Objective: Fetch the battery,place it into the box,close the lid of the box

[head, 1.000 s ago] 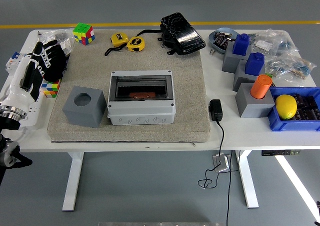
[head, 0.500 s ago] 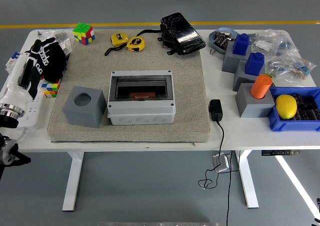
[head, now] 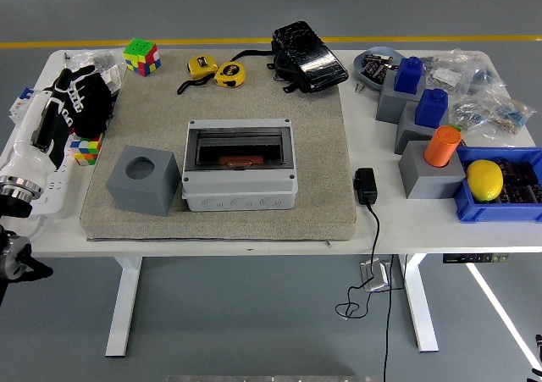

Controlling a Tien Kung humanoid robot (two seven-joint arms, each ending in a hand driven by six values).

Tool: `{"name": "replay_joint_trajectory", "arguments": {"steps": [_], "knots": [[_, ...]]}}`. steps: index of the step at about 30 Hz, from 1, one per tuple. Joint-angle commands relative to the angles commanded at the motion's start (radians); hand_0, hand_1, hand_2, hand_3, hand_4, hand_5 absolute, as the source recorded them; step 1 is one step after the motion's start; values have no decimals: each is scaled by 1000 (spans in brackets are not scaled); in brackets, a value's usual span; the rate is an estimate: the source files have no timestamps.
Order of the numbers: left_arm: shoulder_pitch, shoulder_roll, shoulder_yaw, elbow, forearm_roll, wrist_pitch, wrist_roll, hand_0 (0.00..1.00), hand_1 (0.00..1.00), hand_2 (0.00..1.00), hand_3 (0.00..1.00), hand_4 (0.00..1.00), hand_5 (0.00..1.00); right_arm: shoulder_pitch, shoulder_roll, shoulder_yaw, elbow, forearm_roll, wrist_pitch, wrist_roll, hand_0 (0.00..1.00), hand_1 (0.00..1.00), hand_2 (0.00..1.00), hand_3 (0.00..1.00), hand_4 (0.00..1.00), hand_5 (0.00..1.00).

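A white surface (head: pixel 254 234) stands on a grey floor crossed by a yellow line, with a beige mat (head: pixel 330 145) over its middle. In the mat's centre sits the grey box (head: pixel 240 175), and a reddish-brown block, probably the battery (head: pixel 238 160), lies behind what looks like its dark see-through lid (head: pixel 240 150); you cannot tell for sure whether that lid is fully shut. Your left hand (head: pixel 85 101) hangs over the left edge beside a puzzle cube (head: pixel 85 148), holding nothing, fingers loosely curled. The right hand is out of view except for its fingertips at the bottom right edge.

If the lid needs pressing, bring the left hand across the mat above the grey cube with the round hole (head: pixel 142 179), then push down evenly along the lid's near edge so the box does not slide.

Counts: two yellow tape measures (head: pixel 217 70), two puzzle cubes, three grey blocks by the right edge (head: pixel 430 172), two blue pieces (head: pixel 408 74), one orange cylinder (head: pixel 442 146), one lemon (head: pixel 484 179), one black pouch (head: pixel 308 56).
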Motion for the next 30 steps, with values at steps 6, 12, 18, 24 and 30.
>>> {"name": "replay_joint_trajectory", "arguments": {"steps": [6,12,18,24,30], "knots": [[1,1,0,-1,4,2,-2,900,910,859,833,998,944,-2,1,0,0,0,0,1,827,806,770,793,998,998],[4,1,4,-1,11,2,-1,900,911,860,833,998,916,-9,4,6,0,0,1,1,828,806,770,793,998,998],[4,0,-1,-1,21,1,1,899,910,861,836,998,845,-4,4,2,0,6,0,4,827,806,770,793,998,998],[0,-1,-4,0,33,10,-7,899,908,861,835,998,743,-1,3,5,0,2,1,3,827,806,770,793,998,998],[0,-2,-8,6,46,22,-17,911,907,864,844,998,693,-2,4,7,0,1,2,2,827,806,770,794,998,998]]}}
